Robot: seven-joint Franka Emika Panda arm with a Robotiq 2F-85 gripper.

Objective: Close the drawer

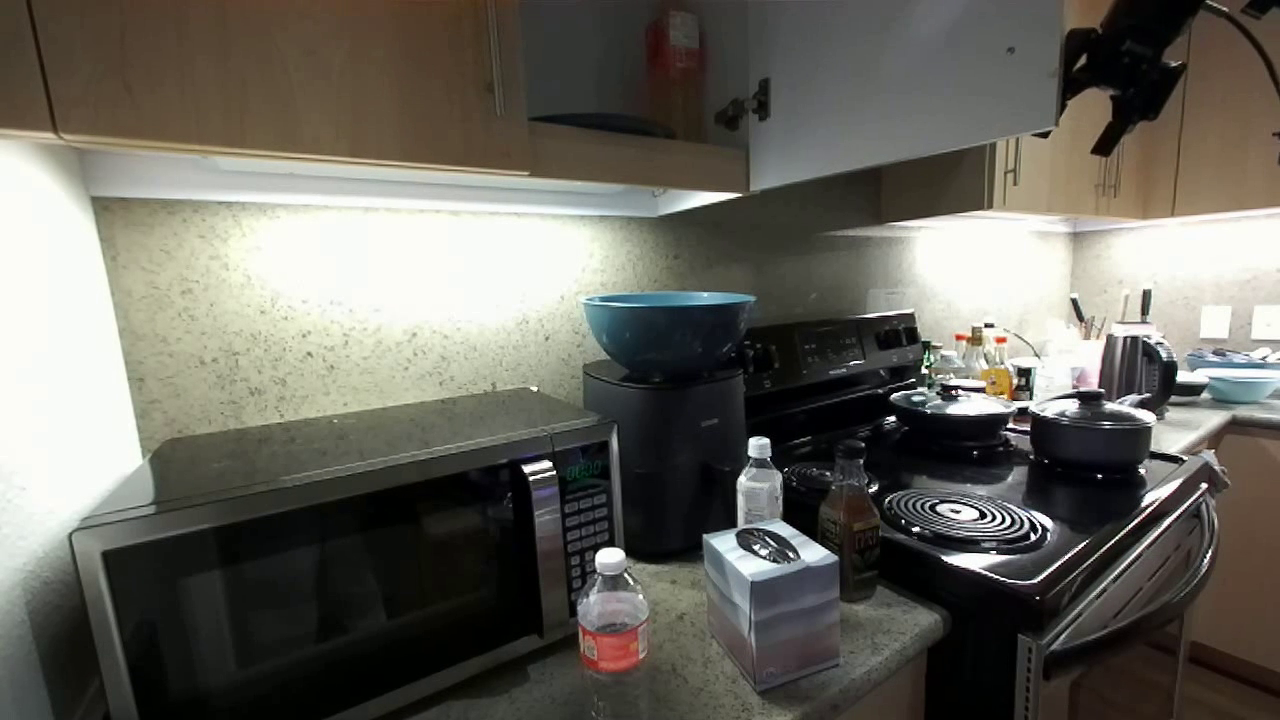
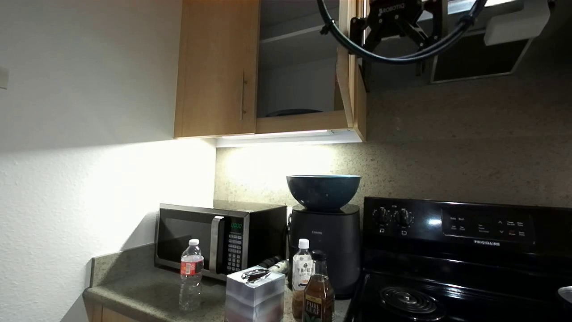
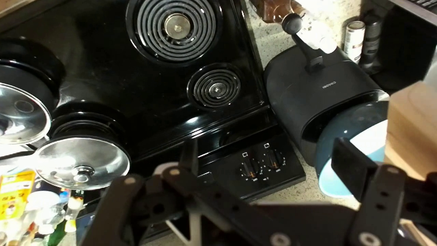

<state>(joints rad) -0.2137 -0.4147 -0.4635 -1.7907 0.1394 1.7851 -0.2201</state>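
The cabinet door stands open in both exterior views. In an exterior view I see its pale inner face [image 1: 900,80], swung outward on its hinge; its bar handle is not visible. In an exterior view the door [image 2: 345,85] is nearly edge-on, a slim light-brown strip. My black gripper [image 1: 1078,130] is by the door's free edge, on its outer side, with one finger partly hidden behind that edge. The gripper [image 3: 271,160] is open in the wrist view, with nothing between the fingers. A light-brown wooden part [image 3: 413,126] is beside the right finger; contact cannot be told.
A neighbouring shut cabinet door [image 1: 300,80] is left of the opening. Below are the microwave [image 1: 350,560], a blue bowl [image 1: 668,335] on a black air fryer [image 1: 665,460], bottles, a tissue box [image 1: 770,605] and the stove [image 1: 965,520] with pots. A range hood [image 2: 480,58] hangs right.
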